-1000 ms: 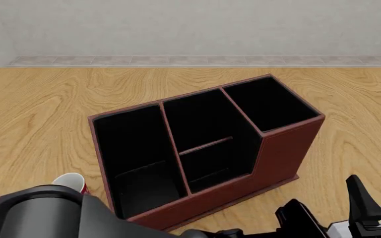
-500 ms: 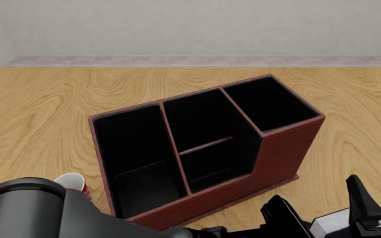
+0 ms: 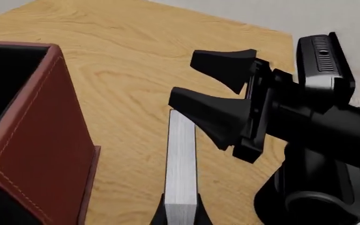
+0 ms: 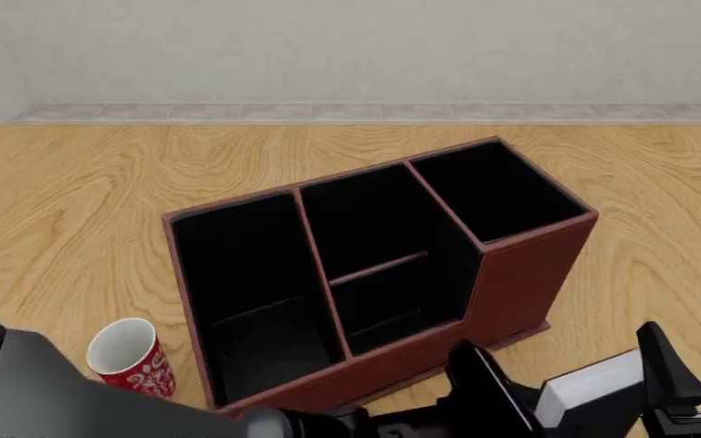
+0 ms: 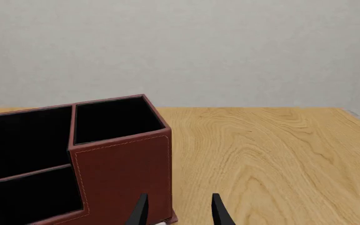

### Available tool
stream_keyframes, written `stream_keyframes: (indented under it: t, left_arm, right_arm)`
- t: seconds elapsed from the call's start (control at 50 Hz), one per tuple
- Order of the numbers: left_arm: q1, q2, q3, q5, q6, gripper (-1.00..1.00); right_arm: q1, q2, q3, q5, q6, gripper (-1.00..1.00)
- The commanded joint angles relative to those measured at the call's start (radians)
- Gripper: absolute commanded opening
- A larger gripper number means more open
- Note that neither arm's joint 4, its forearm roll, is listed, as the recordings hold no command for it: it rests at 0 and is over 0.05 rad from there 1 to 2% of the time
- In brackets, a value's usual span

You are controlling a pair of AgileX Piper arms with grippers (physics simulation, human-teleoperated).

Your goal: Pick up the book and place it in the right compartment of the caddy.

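Note:
The caddy (image 4: 515, 292) stands mid-table; its right compartment (image 4: 495, 190) is empty, and also shows in the right wrist view (image 5: 114, 119). My left gripper (image 4: 531, 401) is shut on the book (image 4: 588, 385), whose white page edges show on top, close in front of the caddy's right end. In the left wrist view the book (image 3: 181, 159) sticks out between my left fingers (image 3: 200, 216), beside the caddy's wall (image 3: 39, 140). My right gripper (image 4: 699, 360) is open and empty just right of the book; it also shows in the left wrist view (image 3: 221, 93) and its own view (image 5: 178, 210).
A red mug (image 4: 131, 358) with a white inside stands at the near left, beside the caddy's wide low-fronted section (image 4: 247, 283). The left arm's dark body (image 4: 34, 392) fills the bottom left corner. A wall (image 4: 350, 55) runs behind the table.
My left gripper has carried the book up and to the left, closer to the caddy's front. The left arm's bulk has dropped lower, uncovering the mug. The right gripper has stayed put.

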Motion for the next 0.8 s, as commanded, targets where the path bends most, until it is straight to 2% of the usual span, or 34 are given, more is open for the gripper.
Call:
stream_keyframes:
  t: [0.02,0.14,0.38,0.8]
  left_arm:
    - [0.025,-0.094,0.066,-0.021,0.027,-1.0]
    - [0.056,-0.149,0.132,-0.052,0.053,-1.0]
    - [0.077,-0.246,0.2,-0.043,0.051,-1.0]
    - [0.062,-0.336,0.22,-0.003,0.06,-1.0]
  right_arm:
    - [0.0,0.0,0.0,0.0,0.0,1.0]
    - [0.0,0.0,0.0,0.0,0.0,1.0]
    - [0.0,0.0,0.0,0.0,0.0,1.0]
    - [0.0,0.0,0.0,0.0,0.0,1.0]
